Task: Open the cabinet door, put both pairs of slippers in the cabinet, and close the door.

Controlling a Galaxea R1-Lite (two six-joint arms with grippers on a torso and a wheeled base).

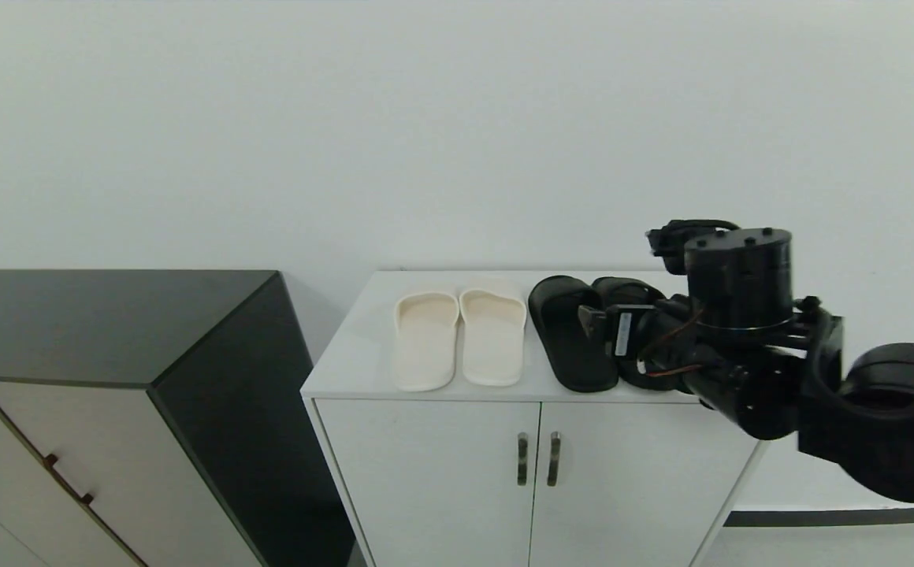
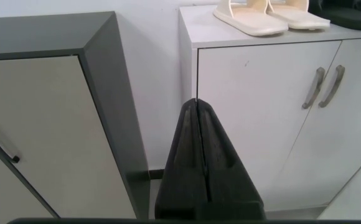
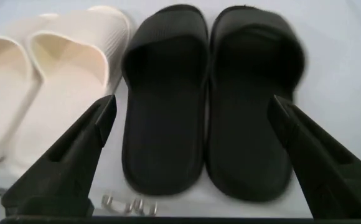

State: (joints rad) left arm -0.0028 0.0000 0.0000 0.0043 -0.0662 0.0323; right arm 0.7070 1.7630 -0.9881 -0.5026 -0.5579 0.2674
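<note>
A pair of cream slippers (image 1: 458,337) and a pair of black slippers (image 1: 573,335) lie side by side on top of the white cabinet (image 1: 425,465). Both of its doors are closed, with two metal handles (image 1: 537,458) at the middle seam. My right gripper (image 3: 193,106) hovers open just in front of the black slippers (image 3: 208,99), its fingers (image 3: 75,155) spread less wide than the pair; the arm (image 1: 733,331) hides part of the right-hand black slipper. My left gripper (image 2: 197,109) is shut and empty, held low in front of the cabinet's left edge (image 2: 196,68).
A dark cabinet (image 1: 110,331) with pale drawer fronts stands close to the left of the white one, with a narrow gap (image 2: 149,112) between them. A plain white wall (image 1: 457,118) rises right behind both.
</note>
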